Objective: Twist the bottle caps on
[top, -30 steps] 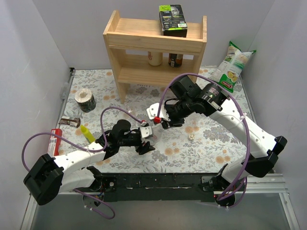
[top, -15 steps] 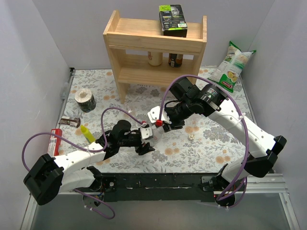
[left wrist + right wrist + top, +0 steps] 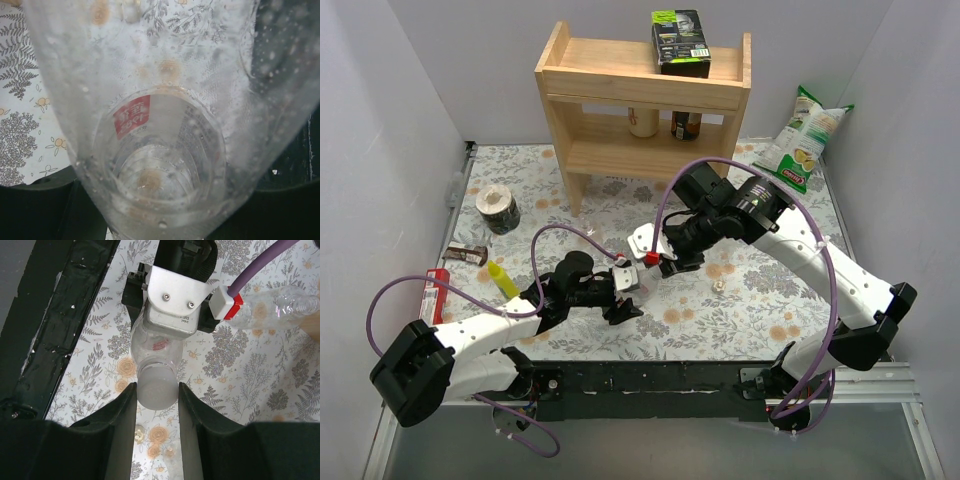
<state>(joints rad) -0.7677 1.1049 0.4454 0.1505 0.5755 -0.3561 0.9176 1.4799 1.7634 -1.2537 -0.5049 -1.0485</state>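
My left gripper (image 3: 623, 284) is shut on a clear bottle (image 3: 159, 346) and holds it just above the table; the bottle fills the left wrist view (image 3: 160, 150). A white cap (image 3: 156, 388) sits on the bottle's neck. My right gripper (image 3: 156, 396) is shut on this cap, one finger on each side; in the top view the right gripper (image 3: 655, 262) meets the left one at mid-table. A second clear bottle (image 3: 280, 304) lies uncapped on the cloth. One loose pale cap lies on the cloth below my right fingers.
A wooden shelf (image 3: 645, 95) with two jars and a black box stands at the back. A tape roll (image 3: 498, 208), a yellow item (image 3: 501, 277) and a red item (image 3: 435, 295) lie at the left. A snack bag (image 3: 805, 135) leans at the back right.
My right gripper has shifted slightly down and right at the bottle's neck and its wrist has turned a little. The left arm and bottle have stayed still.
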